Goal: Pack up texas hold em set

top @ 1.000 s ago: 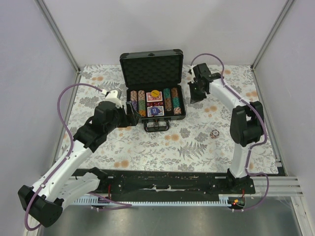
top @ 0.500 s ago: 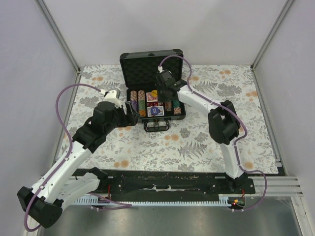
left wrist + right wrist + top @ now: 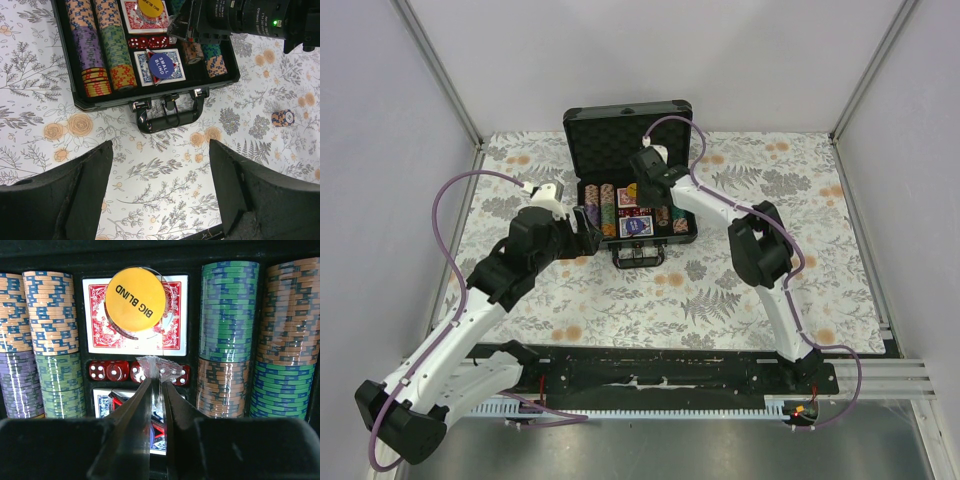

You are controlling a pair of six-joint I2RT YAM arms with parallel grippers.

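The dark case (image 3: 628,135) lies open at the back middle, its foam lid upright. Rows of poker chips (image 3: 605,205) flank a red deck (image 3: 100,330) carrying a yellow BIG BLIND button (image 3: 135,299), red dice (image 3: 107,371), and a blue deck topped by a SMALL BLIND button (image 3: 161,65). My right gripper (image 3: 638,192) hangs over the tray's middle. In the right wrist view it (image 3: 157,377) is shut on a small clear plastic piece (image 3: 159,366) just above the dice row. My left gripper (image 3: 161,150) stands open over bare cloth, in front of the case handle (image 3: 167,119).
A loose blue-and-orange chip stack (image 3: 282,118) sits on the floral cloth (image 3: 700,290) to the right of the case; in the top view my right arm hides it. The right arm reaches across the case's right side. Frame posts and walls close in the table.
My right arm has swung from the back right of the table over to the open case, and its gripper now hangs above the dice. The left arm has not moved.
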